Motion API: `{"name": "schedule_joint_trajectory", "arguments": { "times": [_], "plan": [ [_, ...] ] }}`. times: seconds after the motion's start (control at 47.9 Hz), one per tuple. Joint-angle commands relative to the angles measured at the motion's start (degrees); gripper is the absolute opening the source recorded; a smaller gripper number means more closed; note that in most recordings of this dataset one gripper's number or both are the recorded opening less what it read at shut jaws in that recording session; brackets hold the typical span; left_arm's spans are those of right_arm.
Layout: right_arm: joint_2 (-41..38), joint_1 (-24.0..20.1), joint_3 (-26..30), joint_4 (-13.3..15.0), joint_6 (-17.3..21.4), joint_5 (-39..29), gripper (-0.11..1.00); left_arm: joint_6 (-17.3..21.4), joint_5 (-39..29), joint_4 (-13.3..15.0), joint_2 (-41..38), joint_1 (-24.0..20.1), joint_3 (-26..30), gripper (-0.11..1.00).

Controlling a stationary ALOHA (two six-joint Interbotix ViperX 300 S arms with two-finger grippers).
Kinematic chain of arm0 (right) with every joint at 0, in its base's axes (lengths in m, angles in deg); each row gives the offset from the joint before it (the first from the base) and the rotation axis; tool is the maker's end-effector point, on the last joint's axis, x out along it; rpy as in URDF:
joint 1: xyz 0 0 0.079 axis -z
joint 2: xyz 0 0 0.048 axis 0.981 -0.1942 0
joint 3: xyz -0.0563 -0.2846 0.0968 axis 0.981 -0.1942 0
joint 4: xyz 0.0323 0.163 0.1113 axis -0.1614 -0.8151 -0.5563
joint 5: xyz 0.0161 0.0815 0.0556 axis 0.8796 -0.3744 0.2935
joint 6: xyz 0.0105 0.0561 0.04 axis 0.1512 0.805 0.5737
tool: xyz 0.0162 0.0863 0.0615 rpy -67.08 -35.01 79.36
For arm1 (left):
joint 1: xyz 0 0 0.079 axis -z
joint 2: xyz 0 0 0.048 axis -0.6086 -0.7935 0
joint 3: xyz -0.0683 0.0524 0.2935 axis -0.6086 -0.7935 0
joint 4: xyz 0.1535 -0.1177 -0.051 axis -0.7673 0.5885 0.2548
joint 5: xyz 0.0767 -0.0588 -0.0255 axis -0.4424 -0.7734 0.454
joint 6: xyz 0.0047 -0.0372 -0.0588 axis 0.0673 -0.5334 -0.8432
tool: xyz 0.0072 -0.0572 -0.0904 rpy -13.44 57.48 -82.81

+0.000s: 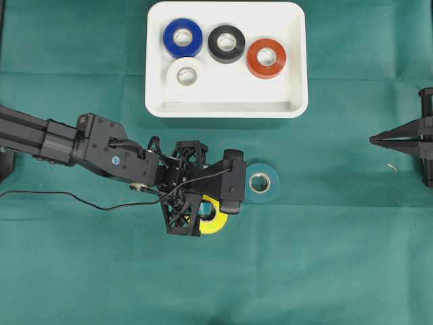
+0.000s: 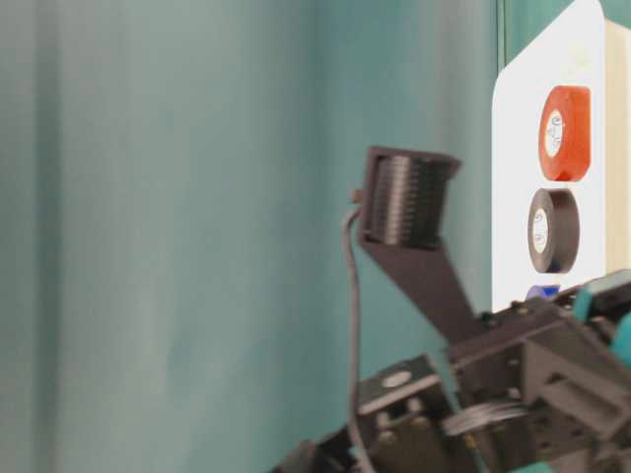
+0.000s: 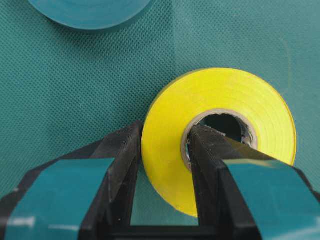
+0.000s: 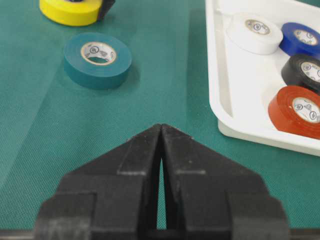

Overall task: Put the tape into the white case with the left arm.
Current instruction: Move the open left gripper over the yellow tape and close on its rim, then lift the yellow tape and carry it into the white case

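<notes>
Pinching the wall of the yellow tape (image 3: pixel 220 135), your left gripper (image 3: pixel 165 150) is closing one finger on the outer rim and the other inside the core, so you are finishing the grasp. The roll is lying flat on the green cloth (image 1: pixel 325 271), its axis pointing straight up. Beside it the teal tape (image 1: pixel 260 182) is waiting. Next, I judge, you are needing a lift and a carry to the white case (image 1: pixel 292 68) beyond. Your right gripper (image 4: pixel 161 131) is resting closed and empty.

Small printed marks ring the inner core labels of the teal tape roll (image 4: pixel 97 60) and red tape roll (image 4: pixel 298 112), too tiny to read.
</notes>
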Motion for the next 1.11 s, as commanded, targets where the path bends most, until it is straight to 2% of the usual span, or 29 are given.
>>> {"name": "schedule_joint_trajectory", "arguments": {
  "times": [0.0,0.334,0.564,0.814,1.086],
  "plan": [
    [-0.35,0.09,0.53,0.18,-0.09,0.44,-0.09,0.0,-0.88,-0.09,4.22,0.44,0.7,0.26],
    [-0.44,0.09,0.53,0.18,-0.09,0.44,-0.09,0.09,-6.5,-0.18,9.84,0.79,0.7,0.26],
    [-0.35,0.09,0.53,0.18,-0.09,0.44,-0.09,0.44,-6.94,-0.35,11.34,0.18,0.97,0.26],
    [-0.35,0.09,0.53,0.18,-0.09,0.44,-0.09,6.24,-6.5,-0.35,10.2,-3.34,1.14,0.26],
    [-0.35,0.09,0.53,0.18,-0.09,0.44,-0.09,11.69,-3.96,-0.35,9.23,-10.46,0.88,0.26]
  ]
}}
